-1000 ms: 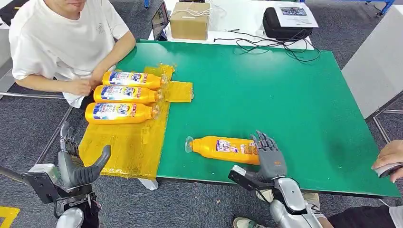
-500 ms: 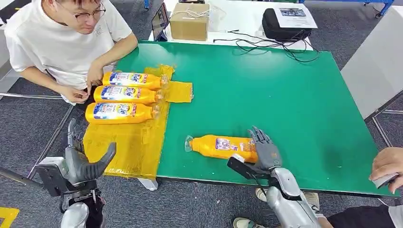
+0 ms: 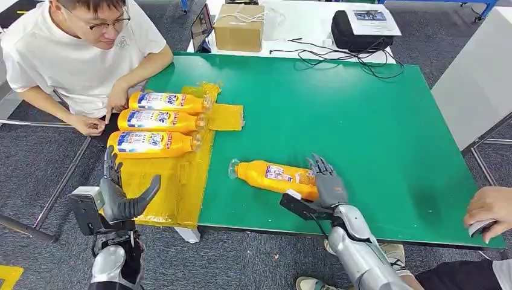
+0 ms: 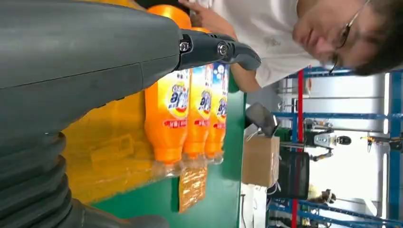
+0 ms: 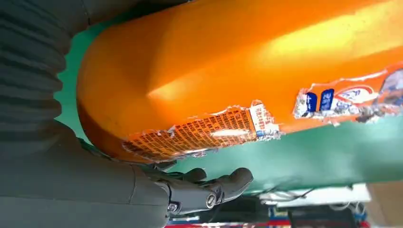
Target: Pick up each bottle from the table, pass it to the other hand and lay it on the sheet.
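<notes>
Left robot hand [image 3: 124, 196]: near bench edge, beside the sheet's near corner; fingers spread, thumb out, holding nothing.
Right robot hand [image 3: 328, 184]: at the near bench edge, open at the base end of the loose bottle, not gripping it.
Loose bottle [image 3: 275, 177]: orange, on its side on the green bench [image 3: 362, 121], clear cap pointing toward the sheet; well clear of the sheet. Label torn; remaining scraps show small dark print on orange and blue-and-white patches, not legible in the right wrist view.
Sheet [image 3: 175, 181]: yellow, laid over the bench's left near corner, with a smaller yellow flap by the bottle caps.
Laid bottles [image 3: 157, 121]: three orange bottles side by side on the sheet's far part, caps toward bench centre. Labels blue, white and red; lettering too small to read.
Person [image 3: 78, 54]: seated at the bench's left far side, white shirt, hands near the laid bottles' bases.
Far items: cardboard box [image 3: 239, 27], black case [image 3: 361, 29] with a printed paper on top, cables.
</notes>
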